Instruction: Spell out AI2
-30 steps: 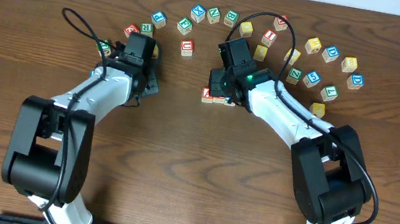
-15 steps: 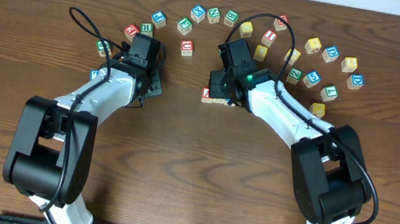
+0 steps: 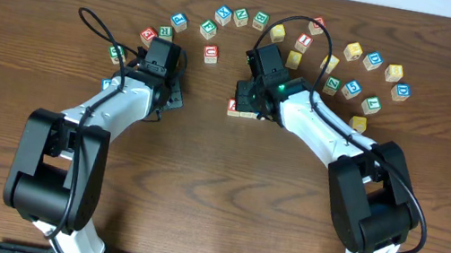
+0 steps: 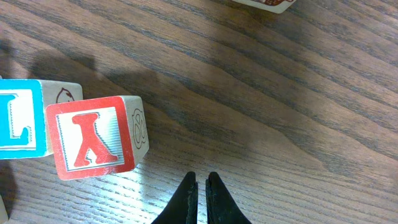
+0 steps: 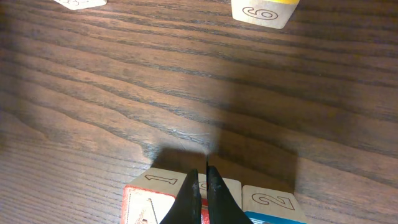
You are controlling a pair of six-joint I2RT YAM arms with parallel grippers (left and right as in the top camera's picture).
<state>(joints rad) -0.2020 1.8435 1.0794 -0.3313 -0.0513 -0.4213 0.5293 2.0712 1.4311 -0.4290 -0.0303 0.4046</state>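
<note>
A short row of letter blocks (image 3: 234, 107) lies at the table's middle. In the right wrist view it shows a red-faced A block (image 5: 140, 205) at the left, a middle block mostly hidden behind my fingers, and a blue-topped block with a 2 on its side (image 5: 273, 204) at the right. My right gripper (image 5: 203, 171) is shut and empty, with its tips over the middle block; it also shows in the overhead view (image 3: 250, 105). My left gripper (image 4: 201, 178) is shut and empty above bare wood, right of a red-letter block (image 4: 93, 143) and a blue L block (image 4: 18, 127).
Several loose letter blocks lie in an arc along the far side (image 3: 241, 16), from the left (image 3: 147, 35) to the right (image 3: 402, 91). A yellow-topped block with a 9 or 6 on its side (image 5: 264, 12) lies beyond the row. A yellow block (image 3: 358, 123) sits by the right arm.
The left arm has barely moved. The right arm and the row of blocks have barely moved. Both grippers stay shut.
</note>
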